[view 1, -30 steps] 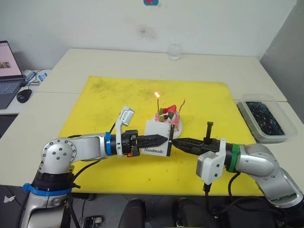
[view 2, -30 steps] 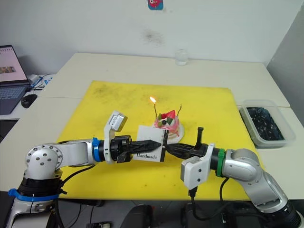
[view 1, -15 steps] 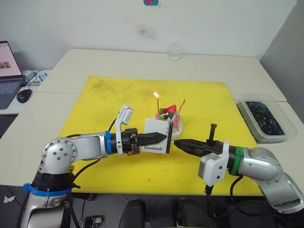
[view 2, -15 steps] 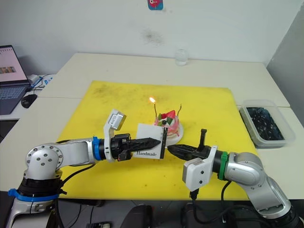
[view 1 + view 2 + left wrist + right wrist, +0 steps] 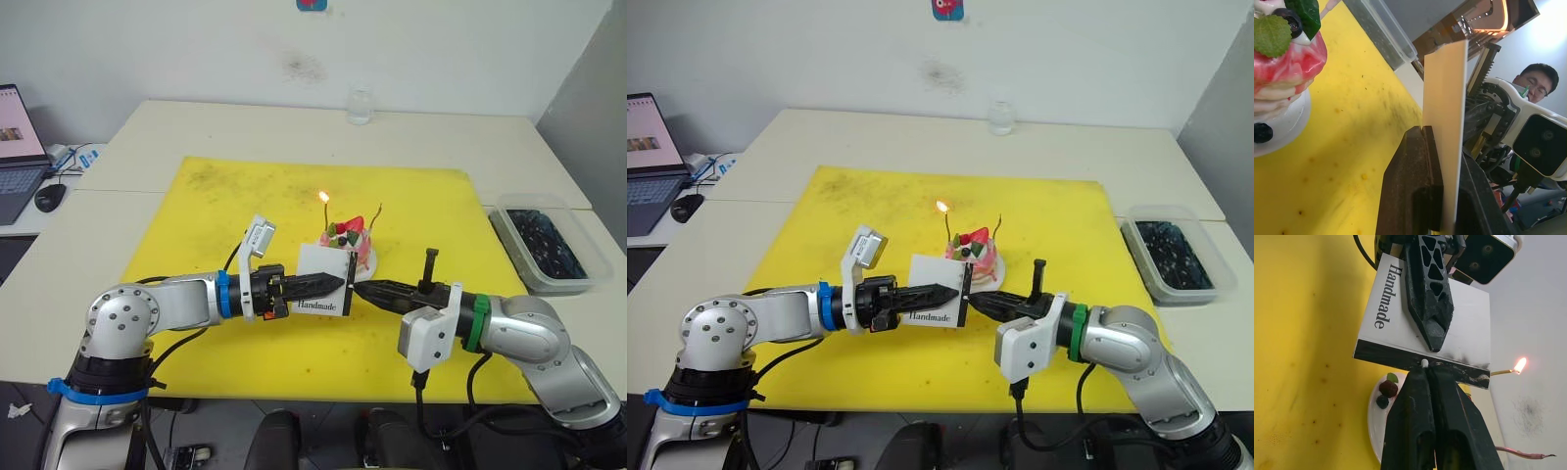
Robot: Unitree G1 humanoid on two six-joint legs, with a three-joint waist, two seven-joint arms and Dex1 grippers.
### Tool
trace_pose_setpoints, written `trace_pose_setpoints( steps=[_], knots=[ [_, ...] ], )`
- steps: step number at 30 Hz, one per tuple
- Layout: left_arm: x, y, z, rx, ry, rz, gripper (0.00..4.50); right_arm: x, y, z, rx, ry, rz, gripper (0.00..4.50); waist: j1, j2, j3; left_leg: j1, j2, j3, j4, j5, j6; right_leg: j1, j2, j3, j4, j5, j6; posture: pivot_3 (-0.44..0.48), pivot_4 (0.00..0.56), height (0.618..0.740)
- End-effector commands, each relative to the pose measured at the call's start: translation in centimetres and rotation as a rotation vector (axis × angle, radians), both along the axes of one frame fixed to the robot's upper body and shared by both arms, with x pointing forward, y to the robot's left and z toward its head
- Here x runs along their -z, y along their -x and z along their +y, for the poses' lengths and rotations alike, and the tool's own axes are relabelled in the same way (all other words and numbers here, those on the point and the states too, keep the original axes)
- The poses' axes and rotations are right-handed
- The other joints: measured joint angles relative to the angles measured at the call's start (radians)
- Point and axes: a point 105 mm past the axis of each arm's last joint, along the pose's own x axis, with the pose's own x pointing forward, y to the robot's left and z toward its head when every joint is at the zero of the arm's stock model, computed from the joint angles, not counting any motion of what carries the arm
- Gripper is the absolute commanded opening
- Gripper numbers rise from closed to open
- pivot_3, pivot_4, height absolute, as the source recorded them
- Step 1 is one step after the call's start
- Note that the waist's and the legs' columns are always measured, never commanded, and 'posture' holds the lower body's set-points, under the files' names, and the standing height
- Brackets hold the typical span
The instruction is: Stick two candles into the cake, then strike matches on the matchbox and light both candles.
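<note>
The white "Handmade" matchbox [image 5: 321, 260] stands upright above the yellow mat, with my left gripper [image 5: 338, 284] shut on it. My right gripper [image 5: 358, 290] is shut on a match; its pale tip [image 5: 1424, 363] touches the box's black strip [image 5: 1396, 358]. The rest of the match is hidden between the fingers. Just behind the box sits the pink cake [image 5: 345, 238] on its white plate [image 5: 365, 262]. Two candles stand in the cake. One candle [image 5: 324, 211] burns with a small flame, and the other candle [image 5: 378, 217] is unlit.
A yellow mat [image 5: 245, 196] covers the table's middle. A clear tray of dark bits [image 5: 544, 245] sits at the right edge, a glass [image 5: 360, 106] at the back, and a laptop [image 5: 15, 147] and mouse [image 5: 49, 196] at the far left. A person [image 5: 1535, 81] shows beyond the table.
Half a second ago my right gripper had drawn back to the right, away from the matchbox. It now rests against the black strip again. The left gripper and box stayed put.
</note>
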Motion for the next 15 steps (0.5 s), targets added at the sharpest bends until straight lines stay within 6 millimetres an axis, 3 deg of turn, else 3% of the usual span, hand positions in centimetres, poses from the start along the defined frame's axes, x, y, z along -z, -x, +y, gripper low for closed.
trace_pose_setpoints(
  steps=[1,15],
  knots=[
    [-1.1,0.6,-0.7,0.040,0.048,-0.033,0.00,-0.3,-0.1,0.3,-0.004,0.000,-0.011,0.01,0.000,0.000,0.000,0.000,0.000,0.000,0.000,0.000,0.000,0.000,0.000,0.000,0.000,0.000,0.000,0.000,0.150,0.740],
    [-2.0,0.6,-1.9,0.062,0.102,-0.045,0.00,0.3,-0.6,0.9,0.000,0.043,0.026,0.01,0.000,0.000,0.000,0.000,0.000,0.000,0.000,0.000,0.000,0.000,0.000,0.000,0.000,0.000,0.000,0.000,0.150,0.740]
  ],
)
